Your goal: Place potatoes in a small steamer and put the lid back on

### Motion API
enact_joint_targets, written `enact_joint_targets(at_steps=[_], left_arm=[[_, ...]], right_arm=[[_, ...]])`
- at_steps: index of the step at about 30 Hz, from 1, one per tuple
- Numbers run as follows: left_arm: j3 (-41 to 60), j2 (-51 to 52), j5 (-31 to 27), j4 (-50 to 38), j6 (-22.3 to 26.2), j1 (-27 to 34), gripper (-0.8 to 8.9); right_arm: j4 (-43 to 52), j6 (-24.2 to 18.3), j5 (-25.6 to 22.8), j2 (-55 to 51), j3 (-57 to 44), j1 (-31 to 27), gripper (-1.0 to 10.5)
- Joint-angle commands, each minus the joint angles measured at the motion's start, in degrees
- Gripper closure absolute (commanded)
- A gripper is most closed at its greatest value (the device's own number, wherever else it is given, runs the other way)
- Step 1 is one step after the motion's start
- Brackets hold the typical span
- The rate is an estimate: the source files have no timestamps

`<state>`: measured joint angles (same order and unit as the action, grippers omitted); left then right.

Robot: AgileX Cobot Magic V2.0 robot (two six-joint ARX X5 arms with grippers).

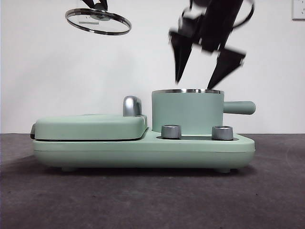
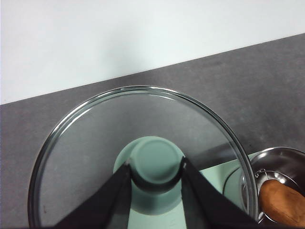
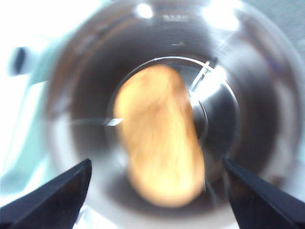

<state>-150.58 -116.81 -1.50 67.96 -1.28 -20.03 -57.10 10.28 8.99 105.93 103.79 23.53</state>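
Small steamer mouth uncovered, only the spread-jawed right gripper above it; lid aloft, well aside.

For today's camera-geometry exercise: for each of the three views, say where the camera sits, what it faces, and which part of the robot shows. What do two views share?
Front: low at table height, level across to the steamer; right tool open above it, lid held high.
Left wrist: above the lid; left tool shut on its knob.
Right wrist: straight down into the steamer at the potato; own jaws apart.
Shared: both wrist views show the potato.
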Motion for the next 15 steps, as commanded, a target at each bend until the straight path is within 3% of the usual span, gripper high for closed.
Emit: enact_joint_targets(at_steps=[1, 9, 15], left_arm=[[-2.45, 0.28, 0.04, -1.22, -0.48, -0.72, 8.08], [-2.45, 0.28, 0.04, -0.17, -0.48, -3.1, 8.08], [-2.45, 0.28, 0.04, -0.2, -0.48, -5.99, 8.08]], right_arm=[[-2.71, -0.72, -0.39, -4.68, 2.05, 0.35, 5.1], [-10.54, -0.74, -8.72, -19.78, -0.48, 1.4, 5.1], [-10.19, -0.74, -9.53, -34.69, -11.61, 3.21, 5.1]])
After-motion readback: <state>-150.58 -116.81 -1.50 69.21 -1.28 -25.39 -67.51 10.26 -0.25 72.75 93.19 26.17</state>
